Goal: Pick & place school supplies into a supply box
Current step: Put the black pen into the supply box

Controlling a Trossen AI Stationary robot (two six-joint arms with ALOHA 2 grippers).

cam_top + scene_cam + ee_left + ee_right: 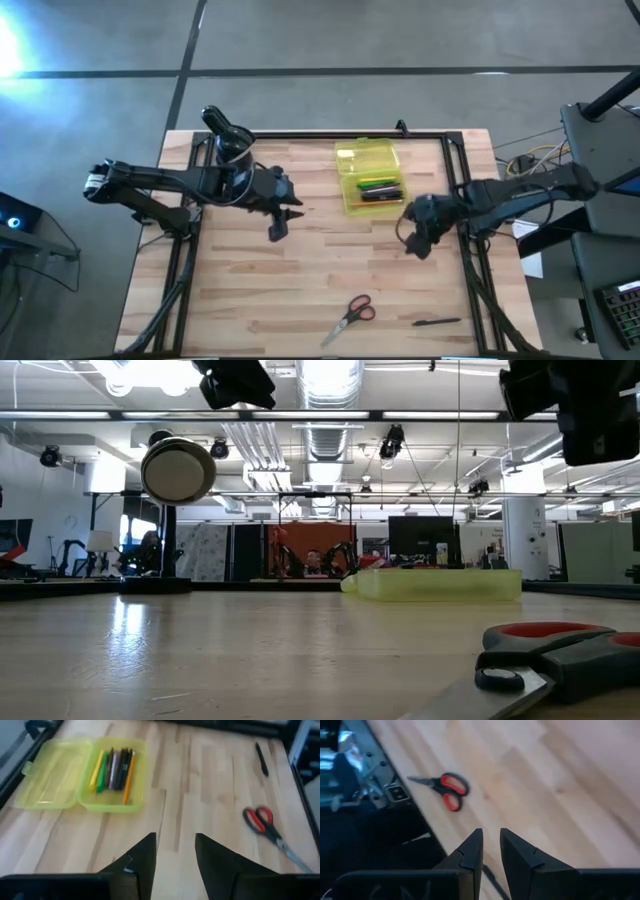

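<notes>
Supply box open, scissors and one pen still out

Supply box (370,178) sits near worktop's (300,290) far edge, lid flat beside it, w/ coloured pens (114,769) inside. Left hand (277,222) hovers mid-worktop, fingers spread, empty. Right hand (421,243) hovers toward right edge, fingers nearly pressed together, nothing pinched. Scissors (352,316) lie near front edge; black pen (437,322) just right of them.

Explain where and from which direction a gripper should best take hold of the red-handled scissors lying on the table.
Probably from straight above, across the pivot where the red handles meet the blades: the scissors lie flat and closed on the table, and the neck is narrow enough for the fingers.
</notes>
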